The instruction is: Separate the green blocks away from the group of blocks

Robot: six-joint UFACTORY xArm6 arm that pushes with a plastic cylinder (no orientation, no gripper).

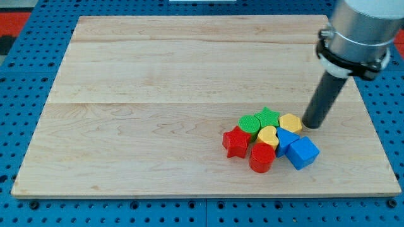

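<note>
1. Camera view, surface: pale wooden board (189,94) lying on a blue perforated base (12,126).
2. Green blocks: a green star (267,116) and a green round block (249,125), touching, at the cluster's top edge, lower right of the board; no long axis can be made out.
3. Neighbours: red star (236,141), red cylinder (261,157), yellow heart (268,135), yellow block (290,122), two blue blocks (302,152).
4. My tip (311,125): bare rod, no jaws, just right of the yellow block.
</note>
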